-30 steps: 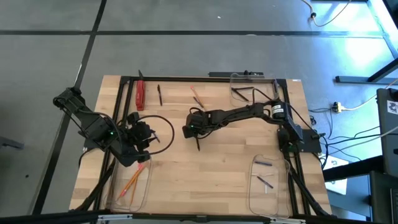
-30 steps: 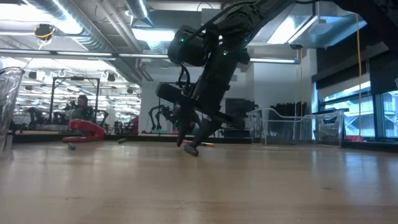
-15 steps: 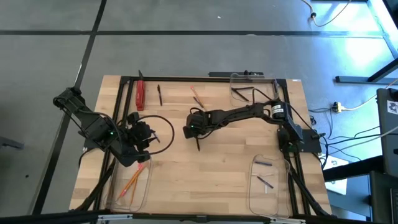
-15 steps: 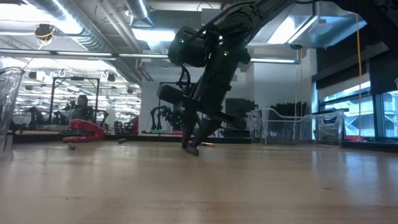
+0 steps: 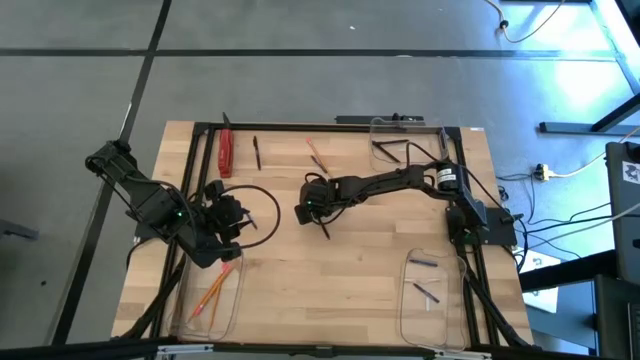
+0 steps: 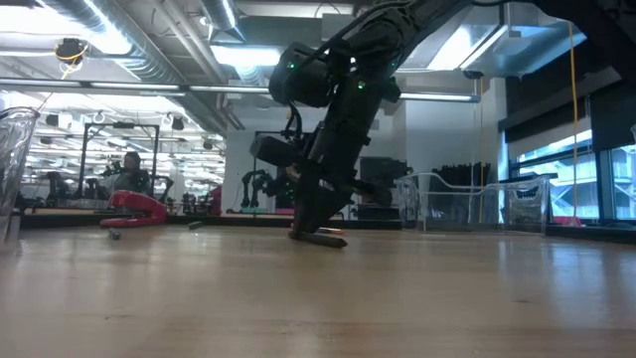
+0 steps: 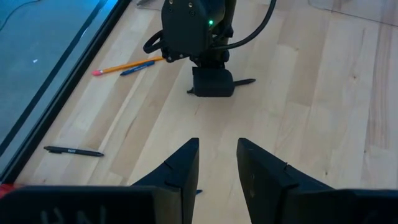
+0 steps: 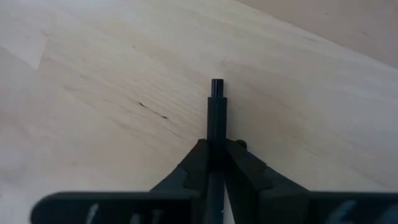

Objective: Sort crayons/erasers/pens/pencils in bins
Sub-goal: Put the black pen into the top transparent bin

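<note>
Wooden table (image 5: 330, 280), slim black pen (image 8: 216, 118), gripped

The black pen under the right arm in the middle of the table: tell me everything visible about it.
The pen is a thin, straight, uniformly black stick with a small stepped tip, seemingly plastic. It lies flat on the bare wooden table near the centre, clear of all bins. The right pincer is down over it, its two dark fingers closed against the pen's sides partway along, with the tip jutting out beyond them. In the low view the pen rests on the wood, not yet lifted. Nothing else touches it.
</note>
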Controlling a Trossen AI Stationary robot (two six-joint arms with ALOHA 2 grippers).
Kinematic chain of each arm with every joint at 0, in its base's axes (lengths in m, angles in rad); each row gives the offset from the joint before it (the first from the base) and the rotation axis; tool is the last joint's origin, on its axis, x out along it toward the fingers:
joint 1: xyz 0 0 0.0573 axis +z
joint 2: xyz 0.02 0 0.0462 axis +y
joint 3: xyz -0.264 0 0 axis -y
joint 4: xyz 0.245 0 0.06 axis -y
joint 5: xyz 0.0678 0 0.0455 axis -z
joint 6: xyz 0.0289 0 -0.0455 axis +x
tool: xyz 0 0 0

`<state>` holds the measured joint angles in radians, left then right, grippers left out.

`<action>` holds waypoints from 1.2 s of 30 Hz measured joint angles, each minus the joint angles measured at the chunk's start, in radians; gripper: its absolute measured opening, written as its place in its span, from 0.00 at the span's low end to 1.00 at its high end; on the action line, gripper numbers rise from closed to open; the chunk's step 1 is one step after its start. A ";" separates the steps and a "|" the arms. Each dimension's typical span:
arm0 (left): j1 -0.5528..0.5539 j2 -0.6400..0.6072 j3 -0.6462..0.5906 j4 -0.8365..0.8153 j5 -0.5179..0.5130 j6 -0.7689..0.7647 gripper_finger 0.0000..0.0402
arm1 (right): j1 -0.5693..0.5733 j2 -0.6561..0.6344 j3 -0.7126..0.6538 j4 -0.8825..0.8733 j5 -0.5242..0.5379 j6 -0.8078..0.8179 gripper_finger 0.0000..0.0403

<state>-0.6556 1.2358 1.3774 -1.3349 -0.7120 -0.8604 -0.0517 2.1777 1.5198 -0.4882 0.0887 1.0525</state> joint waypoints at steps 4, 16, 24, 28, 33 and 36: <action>0.000 0.000 0.000 0.000 0.000 0.000 0.25 | 0.000 0.000 0.000 0.004 -0.001 -0.010 0.10; 0.000 0.000 0.000 0.000 0.000 0.000 0.25 | -0.011 -0.095 -0.002 -0.002 -0.015 -0.042 0.11; 0.000 0.000 0.000 0.002 0.000 -0.001 0.25 | -0.042 -0.223 -0.002 -0.116 -0.003 -0.183 0.11; 0.000 0.000 0.000 0.006 0.000 -0.001 0.25 | -0.064 -0.294 -0.001 -0.210 -0.003 -0.285 0.11; 0.001 0.000 0.000 0.016 -0.001 -0.002 0.25 | -0.098 -0.373 0.000 -0.349 0.018 -0.413 0.11; 0.002 0.000 0.000 0.040 -0.013 -0.003 0.25 | -0.128 -0.417 0.000 -0.446 0.048 -0.493 0.11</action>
<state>-0.6536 1.2354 1.3773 -1.2951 -0.7251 -0.8639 -0.1798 1.7608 1.5196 -0.9345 0.1365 0.5598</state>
